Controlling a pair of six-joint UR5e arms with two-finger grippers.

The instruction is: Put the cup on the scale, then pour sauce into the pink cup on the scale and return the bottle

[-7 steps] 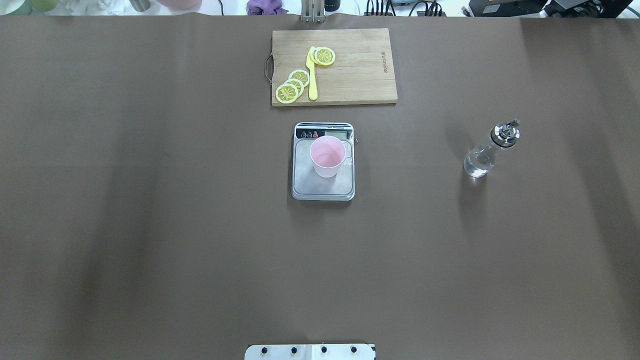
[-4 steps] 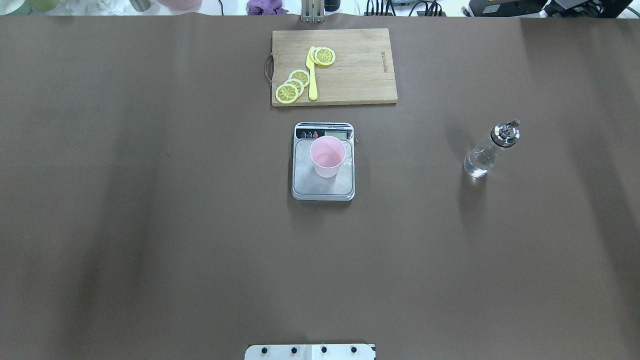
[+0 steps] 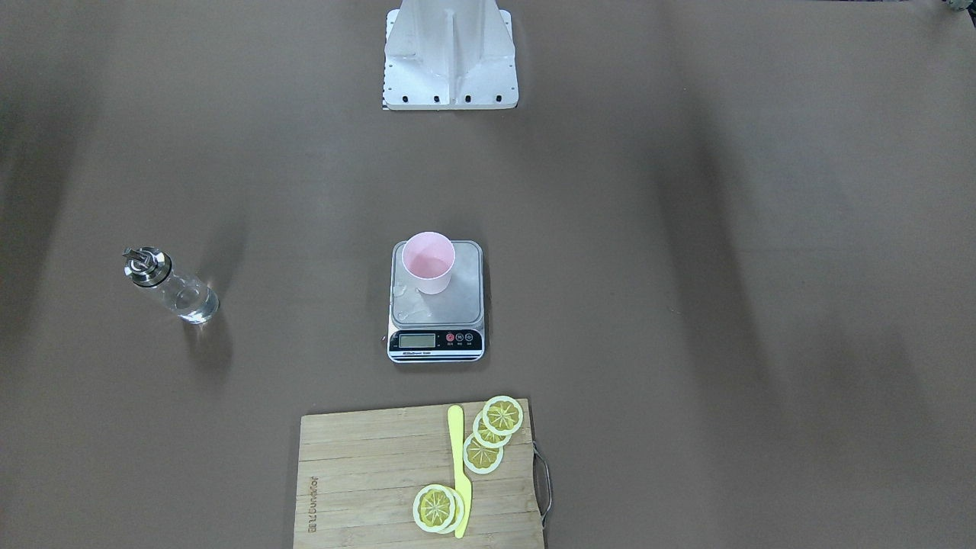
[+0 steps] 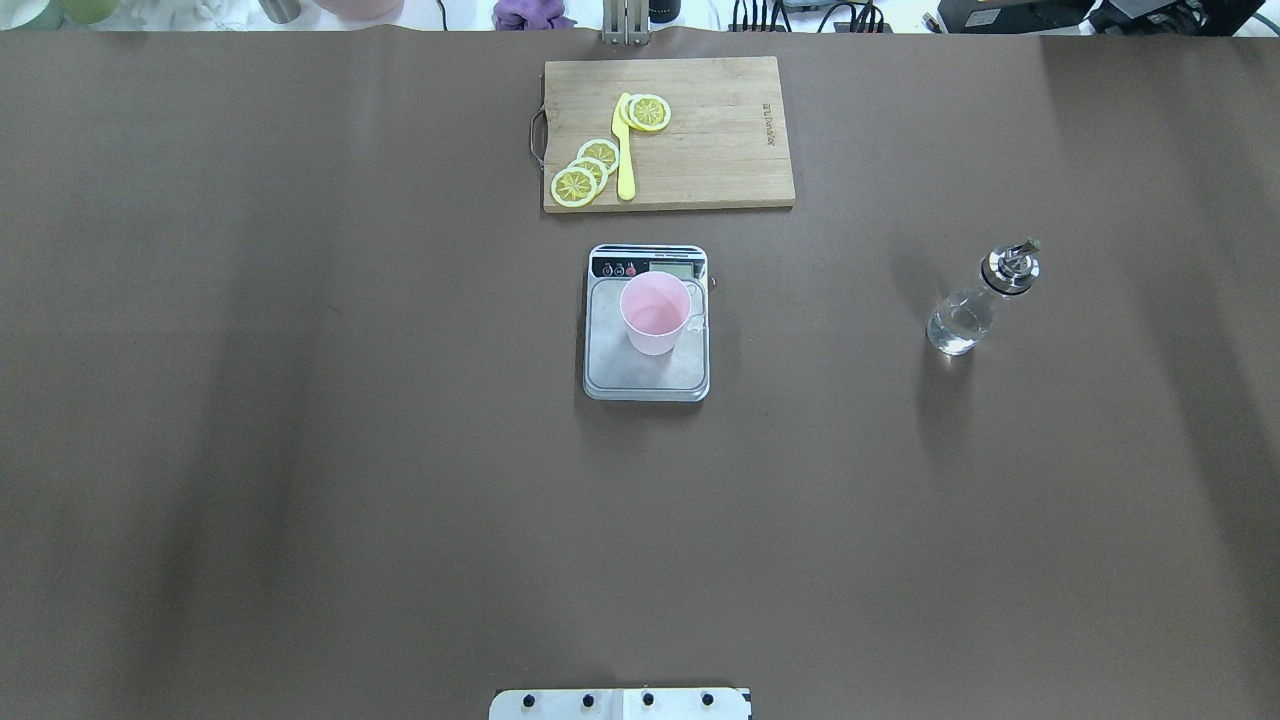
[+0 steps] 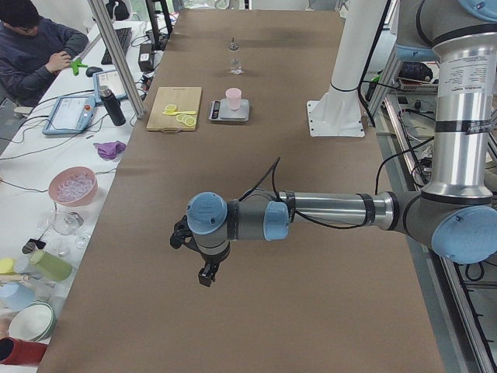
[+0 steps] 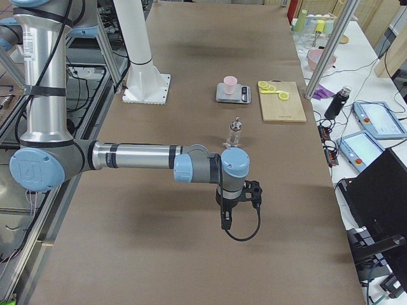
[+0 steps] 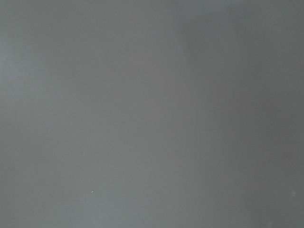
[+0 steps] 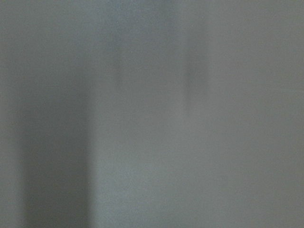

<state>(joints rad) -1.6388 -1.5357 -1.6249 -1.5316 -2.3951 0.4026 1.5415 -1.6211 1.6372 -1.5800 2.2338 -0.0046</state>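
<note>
Nothing on my overhead feed has moved since a second ago: cup, scale and bottle sit exactly where they were, and neither arm has come into that view.

Starting at the left, the left pincer (image 5: 205,277) hangs above bare worktop (image 4: 300,450), far from the task things. I see it only from the side camera, so I cannot tell whether it is released or clenched. Its wrist camera gives me nothing but blurred brown surface.

Towards the middle, at the far edge, lies the wooden cutting board (image 4: 720,150), with lemon slices (image 4: 575,186) and a yellow knife (image 4: 625,165) on its left part. Just nearer to me is the scale (image 4: 640,378), display strip towards the board. The pink cup (image 4: 655,312) stands upright on its steel platform, on the half nearer the display.

Well off to the right, the bottle (image 4: 965,315) stands upright on the worktop by itself, clear sauce (image 4: 955,330) showing through the glass, metal pourer on top.

Beyond it, the right pincer (image 6: 224,223) hangs over the worktop, nearer the end than the bottle. Again I cannot tell its grip state, and its wrist feed is only blur.
</note>
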